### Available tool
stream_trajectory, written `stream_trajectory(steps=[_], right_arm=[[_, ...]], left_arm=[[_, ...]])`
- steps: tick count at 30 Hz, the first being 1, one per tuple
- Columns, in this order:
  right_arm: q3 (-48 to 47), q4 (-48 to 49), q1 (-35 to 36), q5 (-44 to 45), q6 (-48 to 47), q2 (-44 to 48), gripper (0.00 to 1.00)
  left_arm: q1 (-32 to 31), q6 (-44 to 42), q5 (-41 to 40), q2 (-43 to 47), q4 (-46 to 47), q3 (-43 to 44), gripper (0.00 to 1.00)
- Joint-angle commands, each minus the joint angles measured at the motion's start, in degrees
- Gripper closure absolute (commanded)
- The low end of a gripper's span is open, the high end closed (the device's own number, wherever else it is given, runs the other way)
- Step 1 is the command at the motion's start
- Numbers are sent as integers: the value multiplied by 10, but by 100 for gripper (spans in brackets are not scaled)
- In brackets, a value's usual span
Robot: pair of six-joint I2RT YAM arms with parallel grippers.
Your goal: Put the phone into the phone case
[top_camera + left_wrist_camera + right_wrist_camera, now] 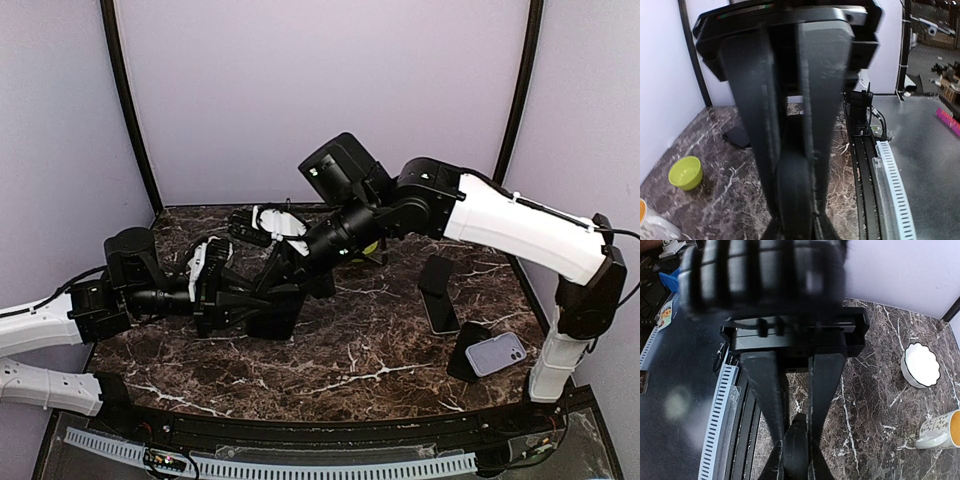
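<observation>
Gripping dark slab (278, 320) edge-on with left hand (795, 220), fingers almost closed. Clamping same slab with right hand (796, 465), equally narrow. Held low over worktop (340, 375), left of centre. Cannot tell if phone or case. Black phone (438, 290) flat at right.

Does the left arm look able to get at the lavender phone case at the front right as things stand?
Probably not. The left gripper is shut on a dark object mid-table, alongside the right gripper; the lavender phone case sits far across, by the right arm's base.
</observation>
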State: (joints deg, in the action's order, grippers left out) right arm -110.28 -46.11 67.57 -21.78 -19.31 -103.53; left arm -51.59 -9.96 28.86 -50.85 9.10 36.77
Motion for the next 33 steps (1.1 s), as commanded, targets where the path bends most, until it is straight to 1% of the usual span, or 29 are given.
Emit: stream_trajectory(steps=[1, 2, 4, 6, 7, 8, 9, 12, 15, 16, 19, 23, 24, 25, 26, 28, 31, 33], right_arm=[[14, 53, -13, 0, 41, 61, 100], [19, 59, -13, -5, 44, 71, 100], [26, 70, -13, -16, 46, 87, 100], [31, 76, -14, -19, 47, 98, 100], [31, 76, -14, -21, 47, 102, 100], [32, 76, -14, -23, 46, 105, 100], [32, 77, -14, -26, 46, 107, 100], [31, 77, -14, -40, 47, 106, 100], [30, 76, -14, -44, 50, 103, 100], [32, 79, -14, -42, 51, 105, 100], [42, 94, -15, -40, 58, 111, 100], [46, 99, -15, -33, 63, 112, 100], [38, 92, -15, -32, 61, 107, 100], [30, 84, -15, -34, 58, 103, 100], [22, 78, -15, -36, 55, 100, 100], [16, 76, -15, -39, 50, 98, 100], [15, 77, -15, -36, 48, 101, 100], [14, 77, -15, -35, 48, 101, 100]], left_arm=[[1, -9, 26, 18, 45, 8, 70], [1, -10, 24, 16, 38, 9, 66], [1, -13, 18, 7, 27, 13, 65], [1, -14, 19, -7, 15, 18, 72], [1, -14, 20, -12, 8, 22, 79], [1, -14, 21, -18, 6, 24, 83], [1, -13, 21, -20, 4, 26, 88], [1, -9, 22, -28, 7, 28, 91], [1, -6, 27, -27, 15, 25, 100], [1, -4, 27, -26, 17, 23, 100], [1, 5, 21, -21, 33, 19, 100], [1, 31, 14, -1, 91, 0, 100], [1, 33, 19, 4, 106, -5, 97], [1, 33, 26, 5, 109, -5, 89], [2, 31, 27, 4, 106, -2, 72], [2, 19, 18, -4, 79, 10, 64], [1, 2, 1, -15, 50, 18, 65], [0, 1, -1, -18, 50, 13, 72]])
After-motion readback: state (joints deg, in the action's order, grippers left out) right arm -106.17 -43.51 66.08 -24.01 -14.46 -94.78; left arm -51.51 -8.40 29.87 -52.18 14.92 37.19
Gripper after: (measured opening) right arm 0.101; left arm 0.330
